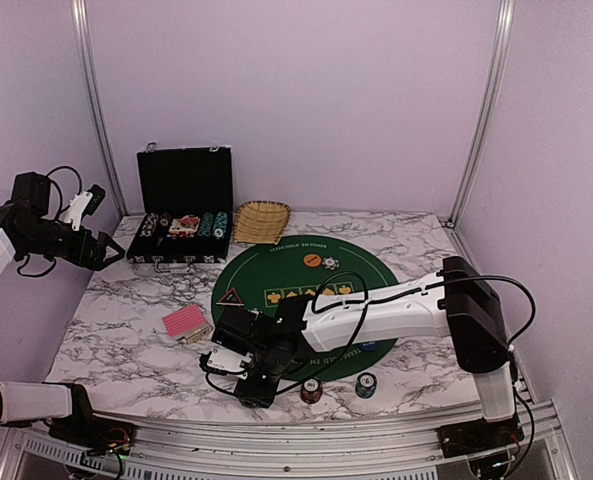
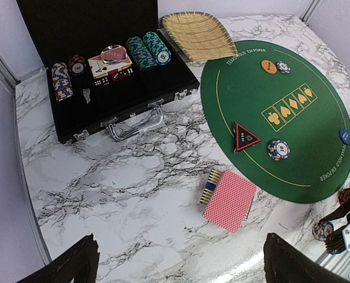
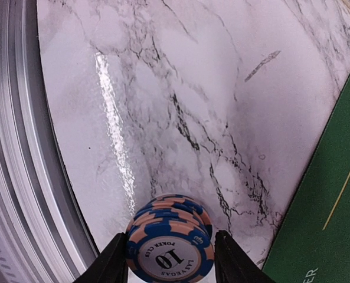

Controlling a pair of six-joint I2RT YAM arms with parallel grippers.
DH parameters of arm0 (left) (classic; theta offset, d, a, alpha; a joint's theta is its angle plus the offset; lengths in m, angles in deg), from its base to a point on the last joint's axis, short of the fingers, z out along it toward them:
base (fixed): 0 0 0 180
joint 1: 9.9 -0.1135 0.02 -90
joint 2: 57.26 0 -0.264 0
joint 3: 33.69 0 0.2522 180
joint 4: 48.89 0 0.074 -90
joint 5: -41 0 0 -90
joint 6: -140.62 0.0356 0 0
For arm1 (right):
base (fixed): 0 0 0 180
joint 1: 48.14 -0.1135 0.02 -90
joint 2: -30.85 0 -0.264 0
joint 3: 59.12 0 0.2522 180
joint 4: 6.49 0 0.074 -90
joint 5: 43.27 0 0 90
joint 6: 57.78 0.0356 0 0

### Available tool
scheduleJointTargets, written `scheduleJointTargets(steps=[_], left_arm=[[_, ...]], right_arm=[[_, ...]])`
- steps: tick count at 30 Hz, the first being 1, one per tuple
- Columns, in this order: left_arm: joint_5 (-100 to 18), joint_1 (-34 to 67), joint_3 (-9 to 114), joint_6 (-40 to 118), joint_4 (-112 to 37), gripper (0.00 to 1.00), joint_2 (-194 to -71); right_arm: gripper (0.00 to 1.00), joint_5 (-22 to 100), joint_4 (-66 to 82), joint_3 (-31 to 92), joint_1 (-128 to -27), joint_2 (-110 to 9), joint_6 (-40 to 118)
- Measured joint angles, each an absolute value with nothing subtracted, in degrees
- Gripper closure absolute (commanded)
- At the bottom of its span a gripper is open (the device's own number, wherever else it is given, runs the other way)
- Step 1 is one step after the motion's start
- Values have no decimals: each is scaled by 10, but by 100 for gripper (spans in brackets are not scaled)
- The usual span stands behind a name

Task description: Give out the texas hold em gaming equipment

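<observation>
Right pincer (image 3: pixel 170 265) is closing on a stack of blue chips (image 3: pixel 169 236) on the table (image 3: pixel 163 88) by its front edge; the top chip reads "10 POKER CLUB LAS VEGAS". Left pincer (image 2: pixel 180 265) gapes wide. One card deck (image 2: pixel 229 200) lies beside the "TEXAS HOLD EM POKER" mat (image 2: pixel 304 171), which bears a triangle (image 2: pixel 244 137), orange disc (image 2: pixel 269 66), blue disc (image 2: pixel 345 136) and two chips (image 2: pixel 278 149). The case (image 2: pixel 74 23) holds four chip rows (image 2: pixel 140 53).

Open black case (image 2: pixel 86 23) — straw basket (image 2: pixel 198 35) beside

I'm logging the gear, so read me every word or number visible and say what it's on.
"POKER CLUB", "10", "LAS VEGAS": blue chip
"TEXAS HOLD EM POKER": green mat
"100": dark chip in black case
Too small: print on triangle marker, orange disc
</observation>
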State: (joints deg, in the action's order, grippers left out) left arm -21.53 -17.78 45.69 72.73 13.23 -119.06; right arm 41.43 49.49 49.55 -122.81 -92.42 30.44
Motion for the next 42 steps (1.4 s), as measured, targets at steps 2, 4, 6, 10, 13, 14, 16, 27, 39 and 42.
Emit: scheduleJointTargets(steps=[2,4,6,10,13,14,16,27,39,42], left_arm=[[-215,-178,457,727,132,1,-1191],[-215,-178,457,727,132,1,-1191],[-215,-178,457,727,132,1,-1191],[-215,-178,457,728,132,1,-1190],[-215,-178,457,727,132,1,-1191],[-215,-178,457,727,132,1,-1191],[-215,-178,457,728,132,1,-1191],[-215,-178,457,727,132,1,-1190],[-215,-178,457,727,133,1,-1191],[-215,-178,457,727,133,1,-1191]], right_arm=[[52,415,495,496,-1228,-924,304],[53,415,495,496,-1228,-924,304],[57,415,495,496,-1228,-924,304],[72,415,494,496,-1228,-925,304],[81,415,494,497,-1228,-925,303],[84,415,494,497,-1228,-925,303],[89,415,494,497,-1228,-925,303],[100,442,498,511,-1227,-924,305],[100,456,498,513,-1213,-885,318],[100,455,498,512,-1208,-873,327]])
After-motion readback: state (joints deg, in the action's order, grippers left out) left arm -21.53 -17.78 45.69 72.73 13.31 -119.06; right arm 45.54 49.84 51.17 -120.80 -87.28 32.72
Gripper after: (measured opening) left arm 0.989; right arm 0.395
